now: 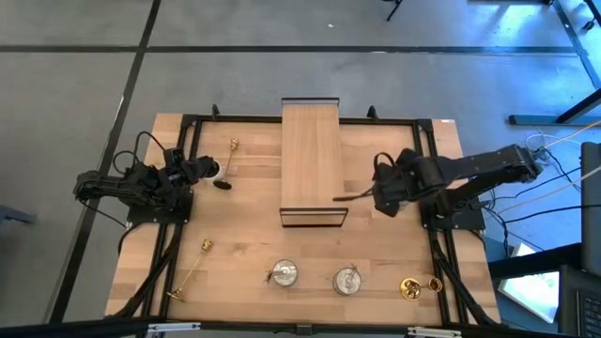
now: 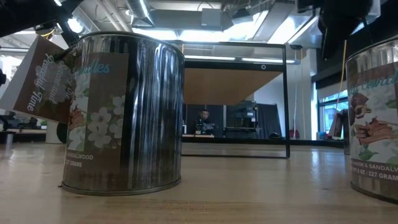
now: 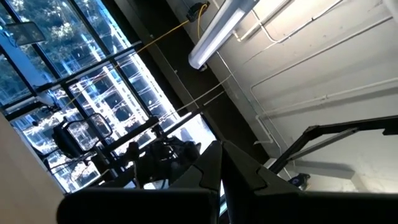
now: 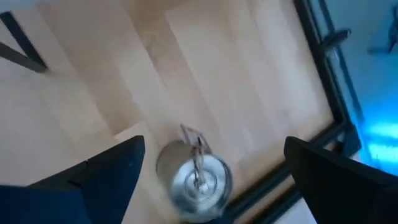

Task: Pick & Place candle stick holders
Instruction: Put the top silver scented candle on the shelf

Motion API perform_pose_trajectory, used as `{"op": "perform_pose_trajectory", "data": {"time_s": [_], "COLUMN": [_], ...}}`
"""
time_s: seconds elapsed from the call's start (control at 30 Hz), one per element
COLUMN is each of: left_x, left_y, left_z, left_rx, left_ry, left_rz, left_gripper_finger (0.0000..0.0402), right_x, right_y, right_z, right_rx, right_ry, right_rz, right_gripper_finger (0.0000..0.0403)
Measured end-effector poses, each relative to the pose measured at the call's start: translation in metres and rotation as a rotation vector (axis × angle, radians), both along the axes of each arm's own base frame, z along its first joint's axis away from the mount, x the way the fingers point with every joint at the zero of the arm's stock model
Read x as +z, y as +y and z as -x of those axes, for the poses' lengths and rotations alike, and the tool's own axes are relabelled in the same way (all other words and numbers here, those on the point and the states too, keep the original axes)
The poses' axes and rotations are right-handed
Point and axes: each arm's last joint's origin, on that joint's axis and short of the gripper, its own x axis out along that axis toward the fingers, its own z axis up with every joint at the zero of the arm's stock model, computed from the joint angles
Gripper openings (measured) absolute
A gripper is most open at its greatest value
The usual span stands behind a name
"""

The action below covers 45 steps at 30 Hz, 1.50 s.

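Right tool [image 1: 377, 199] hangs over the bench [image 1: 244, 239] near its right edge, just off the right side of the raised wooden platform in a black frame [image 1: 310, 155]. Its fingers are spread wide. In the right wrist view a squat round silver tin holder [image 4: 194, 179] lies below and between them, blurred. A thin dark part of this tool sticks out at the platform's corner.

Two squat silver tins stand side by side along the bench edge nearest the low camera, the left silver tin [image 1: 283, 274] and the right silver tin [image 1: 348, 281], close but apart. Towards the right corner of that edge sits a round gold holder with a ring handle [image 1: 411, 288]. Near the left corner lies a slim gold candlestick [image 1: 191, 270].

Left tool [image 1: 208, 169] is near the left edge, and its fingers are pressed together. Just beside it is a second slim gold candlestick with a dark foot [image 1: 229, 161].

A person [image 2: 204, 119] shows far behind the bench.
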Motion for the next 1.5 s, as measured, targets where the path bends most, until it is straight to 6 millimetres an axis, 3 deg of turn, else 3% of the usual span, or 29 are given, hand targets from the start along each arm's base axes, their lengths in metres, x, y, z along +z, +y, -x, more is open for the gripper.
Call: {"op": "perform_pose_trajectory", "data": {"time_s": [0.27,0.43,0.53,0.73,0.93,1.1,1.5], "left_x": [0.0,-0.001,-0.002,-0.004,-0.004,-0.004,-0.004], "left_y": [0.0,0.001,0.001,0.002,0.001,0.001,0.001], "left_z": [0.0,0.0,-0.001,-0.002,-0.002,-0.002,-0.002], "left_rx": [0.014,0.043,0.05,0.053,0.026,0.016,0.009], "left_ry": [0.002,0.015,0.031,0.047,0.041,0.038,0.034], "left_rz": [0.004,0.022,0.024,0.032,0.034,0.037,0.046], "left_gripper_finger": [0.0002,0.0002,0.0002,0.0002,0.0002,0.0002,0.0002], "right_x": [-0.016,-0.016,-0.016,-0.015,-0.015,-0.013,-0.014], "right_y": [-0.003,-0.017,-0.022,-0.024,-0.02,-0.019,-0.02], "right_z": [0.036,0.068,0.077,0.077,0.066,0.062,0.066], "right_rx": [0.059,-0.075,-0.119,-0.131,-0.127,-0.111,-0.076], "right_ry": [-0.192,-0.085,-0.032,-0.043,-0.14,-0.198,-0.144], "right_rz": [-0.248,-0.217,-0.212,-0.142,-0.228,-0.176,-0.153], "right_gripper_finger": [0.0388,0.0388,0.0388,0.0388,0.0387,0.0388,0.0399]}}
